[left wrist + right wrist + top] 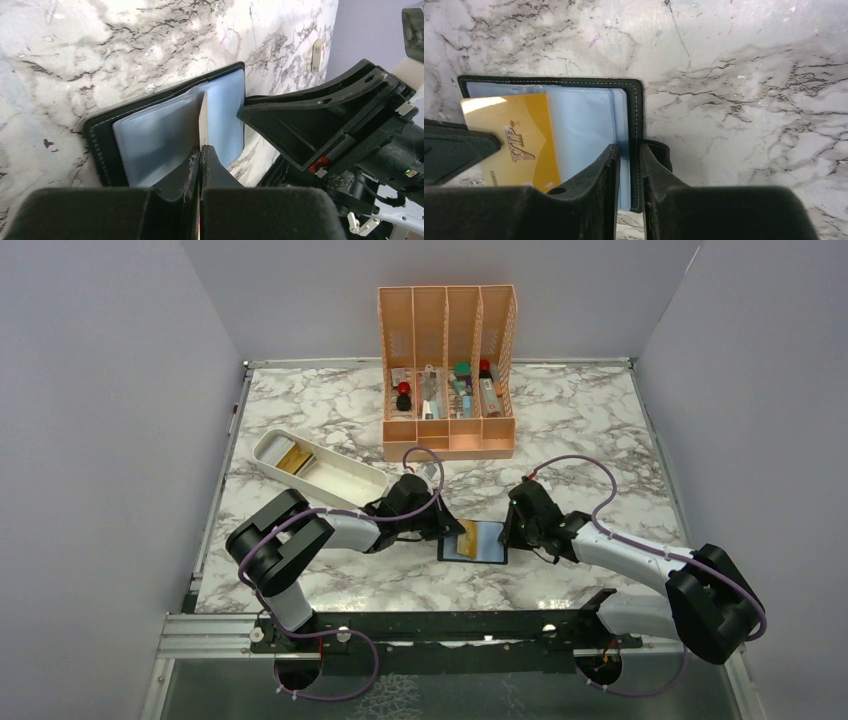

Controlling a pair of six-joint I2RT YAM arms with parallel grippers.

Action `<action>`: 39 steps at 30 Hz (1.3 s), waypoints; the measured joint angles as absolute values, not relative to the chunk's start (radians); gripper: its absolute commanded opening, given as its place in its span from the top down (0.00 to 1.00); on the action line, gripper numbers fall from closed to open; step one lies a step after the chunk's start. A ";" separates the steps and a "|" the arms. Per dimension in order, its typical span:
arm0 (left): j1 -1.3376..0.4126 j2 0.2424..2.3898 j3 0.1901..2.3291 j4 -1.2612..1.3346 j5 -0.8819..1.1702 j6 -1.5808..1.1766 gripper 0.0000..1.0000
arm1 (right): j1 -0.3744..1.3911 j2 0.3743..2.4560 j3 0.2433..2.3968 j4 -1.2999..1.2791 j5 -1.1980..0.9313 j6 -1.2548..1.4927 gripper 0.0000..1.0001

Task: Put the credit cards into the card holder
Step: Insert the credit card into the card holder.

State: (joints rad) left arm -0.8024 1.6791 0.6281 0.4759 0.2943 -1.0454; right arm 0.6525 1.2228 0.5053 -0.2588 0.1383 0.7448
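Observation:
The card holder (488, 542) lies open on the marble between both arms, a black case with bluish pockets (150, 135). My left gripper (452, 536) is shut on a gold credit card (467, 537) marked VIP (514, 145). The card lies partly over the holder's left page, and it appears edge-on (203, 120) ahead of my left gripper (201, 150). My right gripper (629, 150) straddles the holder's right rim (639, 120), and the rim fills the narrow gap between its fingers. More gold credit cards (293, 458) lie in a tray.
An oblong white tray (340, 480) sits at the left behind the left arm. A tall orange slotted organiser (448, 435) holding small items stands at the back centre. Grey walls close off the table's sides and back.

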 measured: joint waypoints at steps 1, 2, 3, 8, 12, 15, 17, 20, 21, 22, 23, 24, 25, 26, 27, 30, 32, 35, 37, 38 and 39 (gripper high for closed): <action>-0.804 1.680 0.628 0.478 0.294 -1.047 1.00 | 0.653 1.222 0.504 -0.257 0.138 0.745 0.81; -0.807 1.680 0.628 0.481 0.294 -1.048 1.00 | 0.653 1.222 0.503 -0.252 0.139 0.746 0.83; -0.809 1.680 0.628 0.483 0.294 -1.048 1.00 | 0.653 1.222 0.503 -0.249 0.139 0.748 0.83; -0.817 1.680 0.627 0.488 0.293 -1.051 1.00 | 0.653 1.224 0.500 -0.236 0.138 0.751 0.82; -0.818 1.701 0.623 0.503 0.282 -1.051 1.00 | 0.653 1.224 0.500 -0.235 0.138 0.751 0.80; -0.818 1.731 0.623 0.529 0.281 -1.055 1.00 | 0.653 1.223 0.500 -0.235 0.137 0.751 0.80; -0.819 1.738 0.623 0.541 0.279 -1.055 1.00 | 0.653 1.220 0.500 -0.235 0.130 0.751 0.80; -0.825 1.738 0.624 0.550 0.273 -1.055 1.00 | 0.653 1.207 0.487 -0.226 0.115 0.756 0.80; -0.828 1.738 0.624 0.552 0.268 -1.055 1.00 | 0.653 1.204 0.483 -0.224 0.112 0.759 0.80; -0.831 1.738 0.624 0.553 0.262 -1.055 1.00 | 0.653 1.203 0.479 -0.220 0.109 0.760 0.80; -0.836 1.739 0.625 0.553 0.256 -1.055 1.00 | 0.652 1.202 0.476 -0.213 0.107 0.760 0.80; -0.842 1.740 0.626 0.554 0.246 -1.056 1.00 | 0.650 1.202 0.474 -0.208 0.105 0.762 0.80; -0.848 1.742 0.627 0.558 0.236 -1.059 1.00 | 0.648 1.202 0.471 -0.204 0.101 0.764 0.80; -0.856 1.744 0.627 0.561 0.223 -1.060 1.00 | 0.646 1.203 0.469 -0.200 0.099 0.766 0.80; -0.862 1.745 0.627 0.564 0.214 -1.062 0.99 | 0.646 1.203 0.468 -0.197 0.097 0.767 0.80; -0.879 1.756 0.632 0.575 0.190 -1.066 0.86 | 0.646 1.205 0.464 -0.184 0.093 0.768 0.80; -0.882 1.763 0.635 0.576 0.185 -1.066 0.79 | 0.646 1.205 0.464 -0.184 0.092 0.769 0.80; -0.886 1.763 0.635 0.572 0.171 -1.063 0.73 | 0.646 1.203 0.464 -0.182 0.088 0.770 0.80; -0.888 1.757 0.635 0.570 0.167 -1.058 0.70 | 0.646 1.198 0.464 -0.187 0.086 0.770 0.80; -0.889 1.750 0.635 0.566 0.163 -1.054 0.69 | 0.647 1.195 0.464 -0.192 0.085 0.770 0.80; -0.891 1.744 0.633 0.558 0.158 -1.050 0.68 | 0.647 1.190 0.464 -0.201 0.083 0.769 0.80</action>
